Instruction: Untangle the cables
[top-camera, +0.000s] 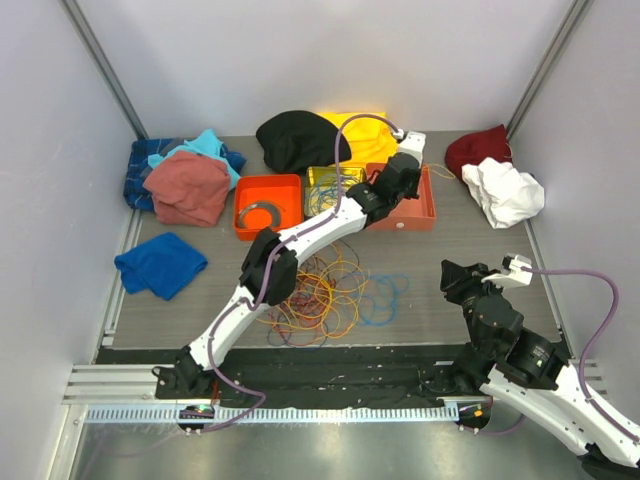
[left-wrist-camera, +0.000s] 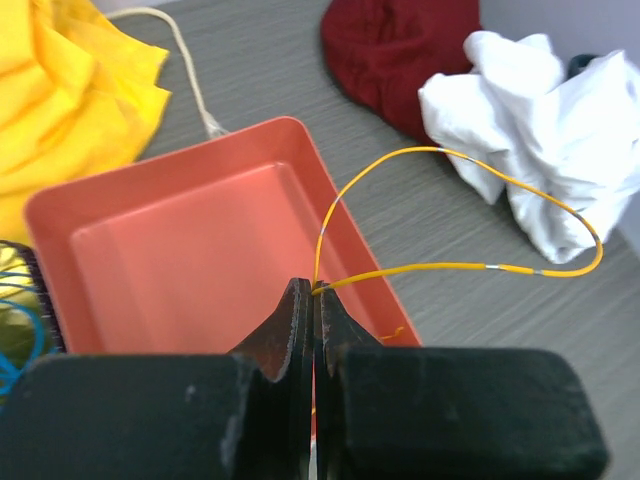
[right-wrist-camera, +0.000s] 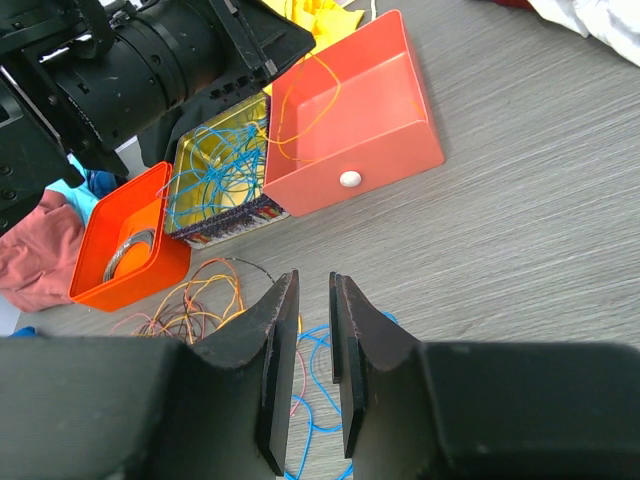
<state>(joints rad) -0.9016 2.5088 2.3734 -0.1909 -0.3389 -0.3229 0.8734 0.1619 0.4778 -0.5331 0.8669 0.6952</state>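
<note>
Partly hidden overhead, left gripper (left-wrist-camera: 313, 292) pinches a yellow cable (left-wrist-camera: 440, 266); right gripper (right-wrist-camera: 314, 300) slightly spread.

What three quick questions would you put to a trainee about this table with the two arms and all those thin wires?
1. Multiple choice: what colour is the cable pinched by the left gripper? A blue, B yellow, C purple.
2. True or false: the right gripper has a cable between its jaws.
3. Fill in: the orange tray at the left of the top view holds one thing, a ____.

Key
1. B.
2. False: its jaws stand slightly apart with nothing between them.
3. Grey coiled ring.
</note>
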